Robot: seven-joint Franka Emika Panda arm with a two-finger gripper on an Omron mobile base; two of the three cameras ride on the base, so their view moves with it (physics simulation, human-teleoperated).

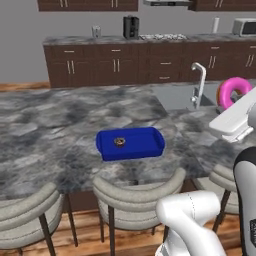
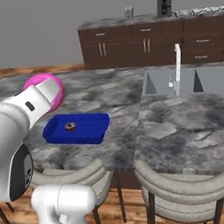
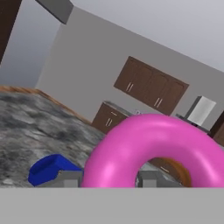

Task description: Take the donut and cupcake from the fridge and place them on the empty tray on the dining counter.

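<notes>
Here the gripper (image 3: 105, 179) clamps the donut (image 1: 233, 91) at the right edge of the left base frame, while the cupcake (image 1: 119, 142) sits in the tray (image 1: 145, 145) mid-frame on the dining counter (image 1: 45, 135).

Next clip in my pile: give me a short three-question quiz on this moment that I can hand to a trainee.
1. True or false: the donut already lies in the tray.
2. What small thing sits inside the blue tray?
A. the cupcake
B. a cup
C. a spoon
3. Fill in: the tray rests on the ______, in front of the stools.

Key
1. False. The gripper is shut on the donut and holds it in the air over the counter, off to one side of the tray.
2. A. A small brownish round cake sits near the tray's middle.
3. dining counter
</notes>
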